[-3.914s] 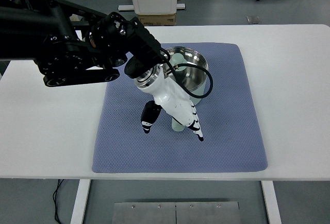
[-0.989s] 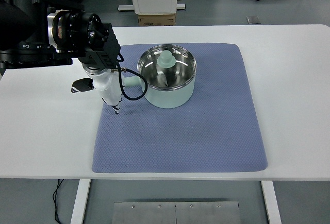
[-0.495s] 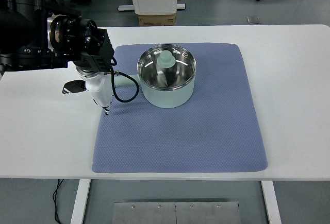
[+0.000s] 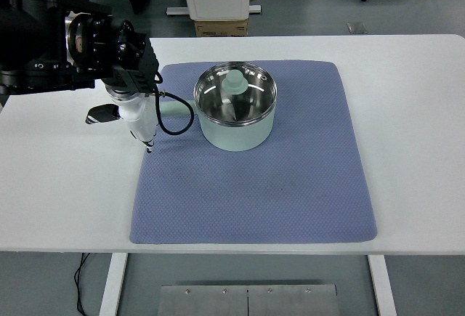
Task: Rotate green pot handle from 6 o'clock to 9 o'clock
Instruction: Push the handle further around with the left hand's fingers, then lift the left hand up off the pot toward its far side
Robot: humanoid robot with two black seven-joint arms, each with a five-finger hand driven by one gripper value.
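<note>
Green pot (image 4: 237, 128) sits upright on the blue-grey mat (image 4: 254, 192), in the mat's upper middle portion, clear of its edges. Glass lid (image 4: 234, 96) with pale green knob (image 4: 233, 80) is seated on the pot. Pot handle (image 4: 174, 112) projects from the pot's left side toward the picture's left, i.e. at about 9 o'clock; partly crossed by a black cable (image 4: 176, 121) looping from the wrist. Left hand (image 4: 138, 121), white with black fingertips, hangs over the mat's left edge just beside the outer end of the handle; fingers point down toward the near side and look relaxed, holding nothing. Thumb (image 4: 100, 115) sticks out to the left over bare bench. Cannot tell whether the hand touches the handle tip. Black left arm (image 4: 51, 47) enters from the upper left edge. Mat lies flat on the white bench (image 4: 414, 127). Right arm not visible. Cardboard box (image 4: 220, 27) on floor behind the bench's far edge.
</note>
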